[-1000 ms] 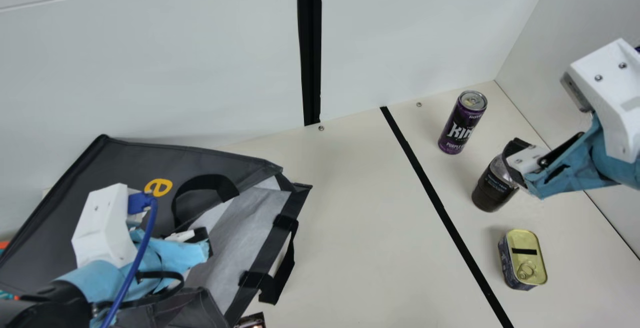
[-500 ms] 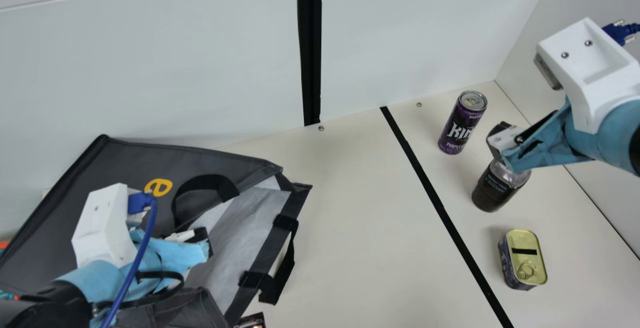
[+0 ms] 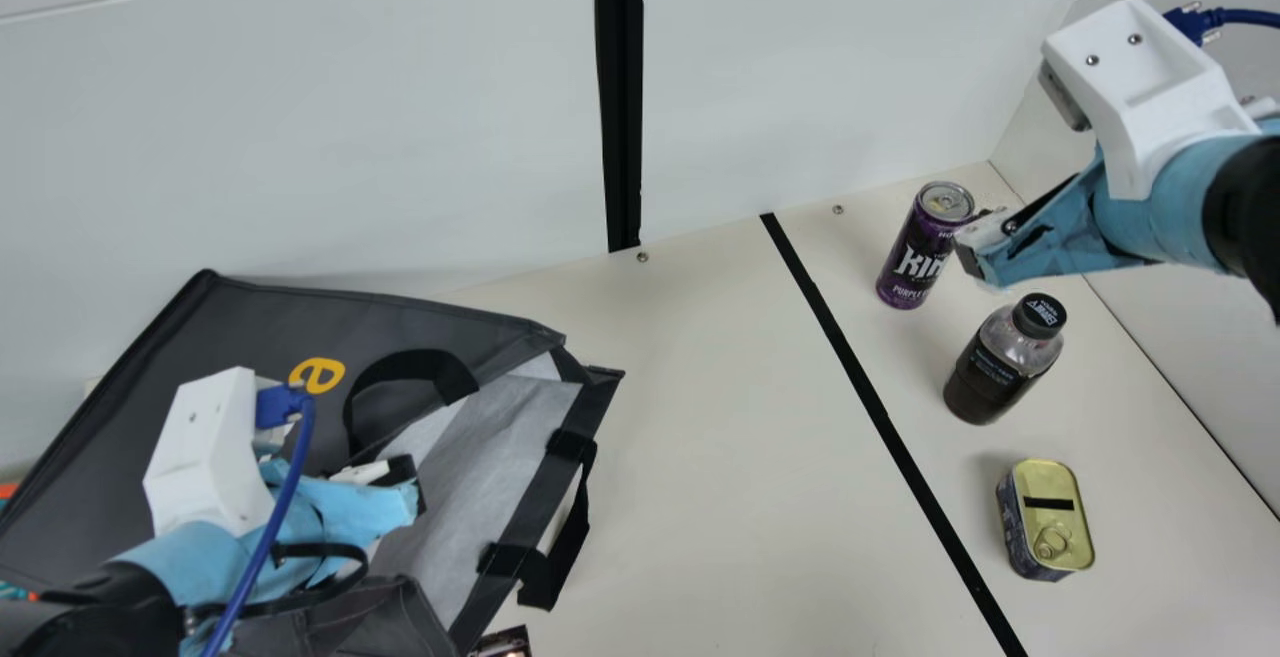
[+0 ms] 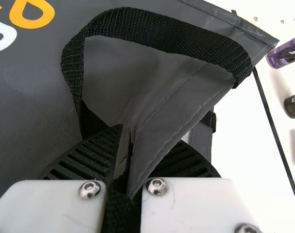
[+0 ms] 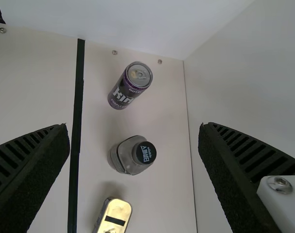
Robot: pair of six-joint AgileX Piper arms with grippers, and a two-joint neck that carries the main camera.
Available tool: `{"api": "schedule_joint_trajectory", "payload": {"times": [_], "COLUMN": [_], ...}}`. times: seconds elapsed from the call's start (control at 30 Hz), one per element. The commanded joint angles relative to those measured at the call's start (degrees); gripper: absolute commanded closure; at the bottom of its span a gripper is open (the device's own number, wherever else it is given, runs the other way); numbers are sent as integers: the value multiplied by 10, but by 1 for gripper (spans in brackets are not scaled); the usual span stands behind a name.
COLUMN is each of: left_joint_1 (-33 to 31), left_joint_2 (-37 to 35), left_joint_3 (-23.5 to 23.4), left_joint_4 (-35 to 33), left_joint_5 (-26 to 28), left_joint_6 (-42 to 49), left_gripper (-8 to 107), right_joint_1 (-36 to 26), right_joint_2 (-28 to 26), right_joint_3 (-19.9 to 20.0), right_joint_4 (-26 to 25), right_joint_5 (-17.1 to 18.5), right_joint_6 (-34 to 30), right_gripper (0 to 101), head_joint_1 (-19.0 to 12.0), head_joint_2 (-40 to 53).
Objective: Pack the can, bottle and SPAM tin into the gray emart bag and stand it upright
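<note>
At the near left, the left tool (image 4: 146, 141) is closed on the fabric edge of a gray bag (image 3: 250, 317), with black strap bunched in its grip. That pinch is narrow, so the cloth could slide out and the mouth sag shut. Pulling too hard might drag the whole bag, which lies slumped on the counter (image 3: 700, 437), its mouth facing right. When it is raised upright, a badly placed load could tip it.

To the right, beyond a black strip (image 3: 880, 407), stand the three items to pack, all outside the bag. Nearest is the tin (image 3: 1050, 517), lid up; being low, it could be missed by a shallow grasp. Next comes the bottle (image 3: 1005, 362), whose sloping shoulders might slip if gripped too high. Farthest is the can (image 3: 925, 247), near the back wall; reaching for it low could knock the bottle over. The right tool (image 5: 133, 127) is wide open and empty above these items; a fast descent could topple one.

Counted, near to far: two arms, each with one tool; one bag with two black handles; one tin; one bottle; one can. That makes three items to pack, none gripped.
</note>
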Motion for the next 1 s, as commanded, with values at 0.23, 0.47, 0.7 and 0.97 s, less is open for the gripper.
{"api": "schedule_joint_trajectory", "payload": {"times": [0.23, 0.47, 0.7, 0.97], "left_joint_1": [0, 0, 0, 0], "left_joint_2": [0, 0, 0, 0], "left_joint_3": [0, 0, 0, 0], "left_joint_4": [0, 0, 0, 0], "left_joint_5": [0, 0, 0, 0], "left_joint_6": [0, 0, 0, 0], "left_gripper": [107, 107, 107, 107], "right_joint_1": [-23, -33, -35, -41], "right_joint_2": [51, 90, 132, 180], "right_joint_3": [-32, -54, -79, -102], "right_joint_4": [24, 37, 44, 55], "right_joint_5": [1, 1, 1, -6], "right_joint_6": [-16, -24, -27, -29], "right_gripper": [6, 6, 6, 6], "head_joint_1": [-13, -13, -13, -13], "head_joint_2": [-1, -1, -1, -1]}}
